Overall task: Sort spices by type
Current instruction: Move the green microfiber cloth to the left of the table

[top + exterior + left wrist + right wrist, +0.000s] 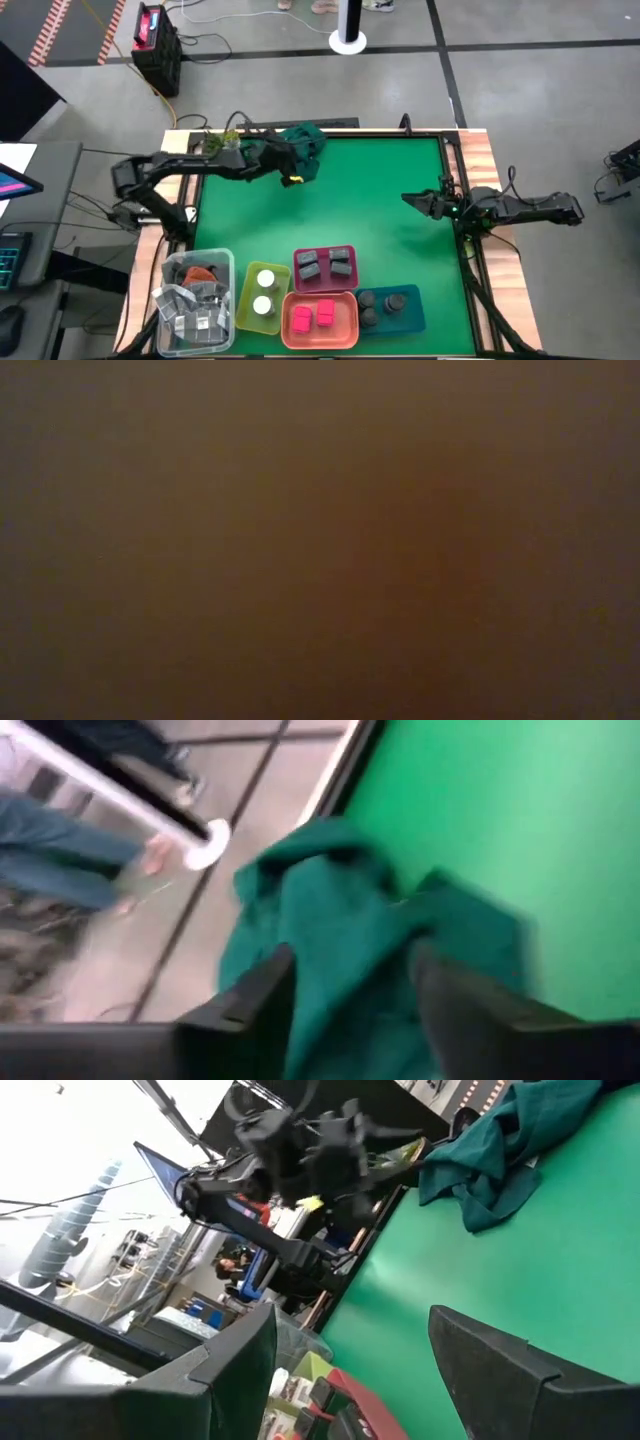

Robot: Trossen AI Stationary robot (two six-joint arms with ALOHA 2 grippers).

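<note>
High view: left gripper sits at the far edge of the green mat, over the crumpled cloth. Left wrist view shows its fingers parted with cloth bunched between them; whether they pinch it or merely straddle it cannot be told. Right gripper waits at the mat's right side, jaws apart, nothing between them, as the right wrist view confirms.

Spices lie sorted in trays at the near edge: two white-lidded jars in the yellow tray, grey boxes in the pink tray behind, two pink blocks in the orange tray, dark jars in the blue tray. A clear bin stands at the left end. Low view is dark; nothing discernible.
</note>
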